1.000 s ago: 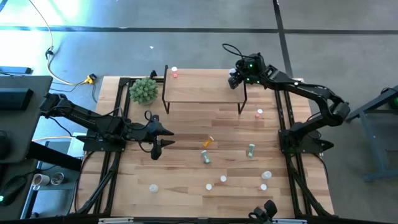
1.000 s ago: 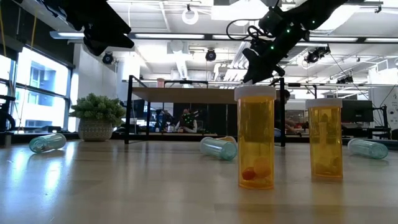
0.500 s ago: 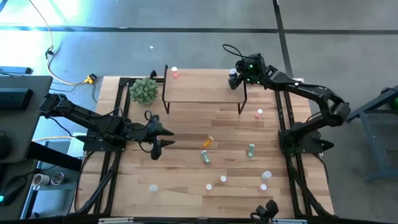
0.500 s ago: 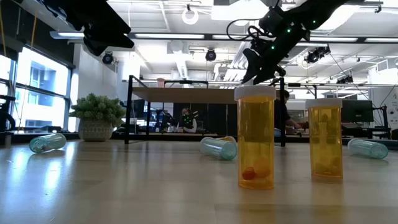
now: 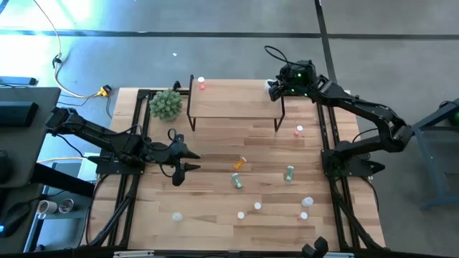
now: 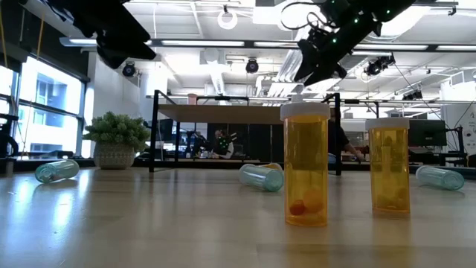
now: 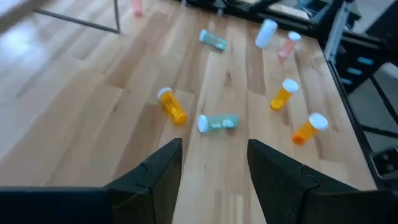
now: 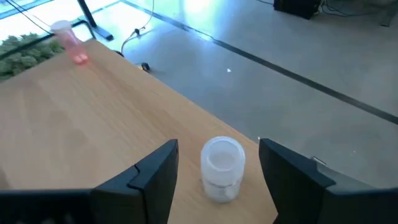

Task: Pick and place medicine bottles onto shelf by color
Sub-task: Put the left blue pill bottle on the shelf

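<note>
1. Wood-plank table point(image 5: 215, 147), near part: the scattered small medicine bottles, among them two upright translucent orange ones point(image 6: 306, 165), lie as they did a second ago.
2. Mid-left, the left gripper point(image 7: 214, 152) hovers, fingers apart and empty.
3. Far right, on the low light-wood shelf point(image 5: 229, 100), the right gripper point(image 8: 217, 145) has spread wide and drawn back, leaving a clear white-capped bottle point(image 8: 222, 168) standing free at the corner.
4. Far left corner holds a pink bottle point(image 5: 201, 84). One more bottle is placed; many remain.
</note>
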